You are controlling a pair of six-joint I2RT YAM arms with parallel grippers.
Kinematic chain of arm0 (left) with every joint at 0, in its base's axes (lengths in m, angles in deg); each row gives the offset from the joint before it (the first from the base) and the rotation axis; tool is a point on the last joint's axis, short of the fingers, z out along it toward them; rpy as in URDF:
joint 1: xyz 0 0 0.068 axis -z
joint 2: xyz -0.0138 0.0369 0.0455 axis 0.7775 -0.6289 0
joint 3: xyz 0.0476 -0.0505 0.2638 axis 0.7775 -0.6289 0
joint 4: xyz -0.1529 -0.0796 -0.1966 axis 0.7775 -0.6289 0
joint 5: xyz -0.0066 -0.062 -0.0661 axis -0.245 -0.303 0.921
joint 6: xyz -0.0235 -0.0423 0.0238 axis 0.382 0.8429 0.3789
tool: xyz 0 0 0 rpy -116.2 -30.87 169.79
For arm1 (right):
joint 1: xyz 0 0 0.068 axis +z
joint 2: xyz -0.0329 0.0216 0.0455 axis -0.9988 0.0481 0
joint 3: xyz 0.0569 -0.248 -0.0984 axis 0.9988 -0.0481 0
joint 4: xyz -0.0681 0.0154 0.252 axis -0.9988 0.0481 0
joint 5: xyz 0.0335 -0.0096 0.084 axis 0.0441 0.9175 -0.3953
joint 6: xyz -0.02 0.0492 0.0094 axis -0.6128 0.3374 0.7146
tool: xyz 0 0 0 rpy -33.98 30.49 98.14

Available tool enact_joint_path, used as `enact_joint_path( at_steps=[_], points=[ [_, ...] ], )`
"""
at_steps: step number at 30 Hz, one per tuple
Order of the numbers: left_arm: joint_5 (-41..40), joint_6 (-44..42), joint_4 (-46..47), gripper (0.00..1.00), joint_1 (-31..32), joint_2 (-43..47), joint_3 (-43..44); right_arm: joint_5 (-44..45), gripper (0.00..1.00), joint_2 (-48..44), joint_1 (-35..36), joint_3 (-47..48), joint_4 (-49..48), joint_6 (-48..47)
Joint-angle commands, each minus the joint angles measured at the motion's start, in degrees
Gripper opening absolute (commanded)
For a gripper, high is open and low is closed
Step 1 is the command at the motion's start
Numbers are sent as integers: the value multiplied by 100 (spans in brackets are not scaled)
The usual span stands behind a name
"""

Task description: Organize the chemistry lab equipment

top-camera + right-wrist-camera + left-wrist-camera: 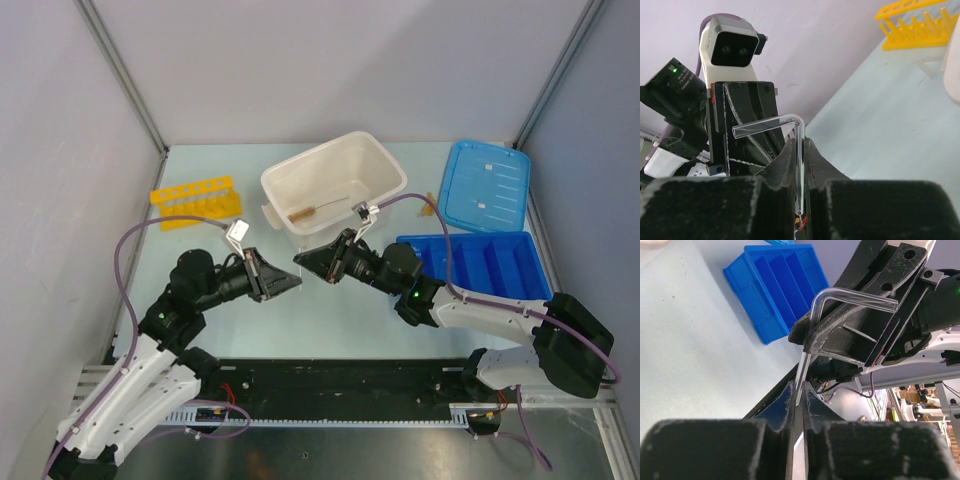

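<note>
My pale table (330,322) holds a yellow rack (196,200) upper left and a white tub (350,175) upper centre. At right lie a blue lid (487,185) and a blue tray (500,238).

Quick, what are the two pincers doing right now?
Left pincer: closed on a bent clear tube.
Right pincer: closed on a bent clear tube too.

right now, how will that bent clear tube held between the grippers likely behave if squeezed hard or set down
The bent clear tube looks thin-walled and rigid, so probably stiff, light, and liable to crack under a hard pinch. Its smooth round surface likely lets it slip or twist in a grip. The right-angle bend should stop it rolling far.
</note>
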Motion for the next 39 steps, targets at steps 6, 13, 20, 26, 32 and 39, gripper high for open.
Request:
enact_joint_path(
  at_steps=[6, 13, 20, 26, 32, 39],
  points=[
    [-74, -132, 375, 41, 52, -92, -84, 5, 2, -113, -201, 9, 72, -16],
    [-153, -511, 365, 98, 52, -305, 74, 130, 2, -917, -997, 9, 1675, -179],
    [-734, -1584, 335, 99, 49, -1006, 513, 275, 4, -2315, -2040, 32, 4109, -1016],
    [-2107, -2623, 230, 99, 44, -1400, 871, 1086, 5, -2991, -2597, 112, 5998, -1670],
    [-3630, -3171, 113, 99, 32, -1493, 1088, 2314, 7, -2759, -2846, 203, 7225, -1799],
    [-4552, -3593, 20, 100, 31, -1195, 1282, 2822, 10, -2262, -3358, 400, 7746, -1972]
  ],
)
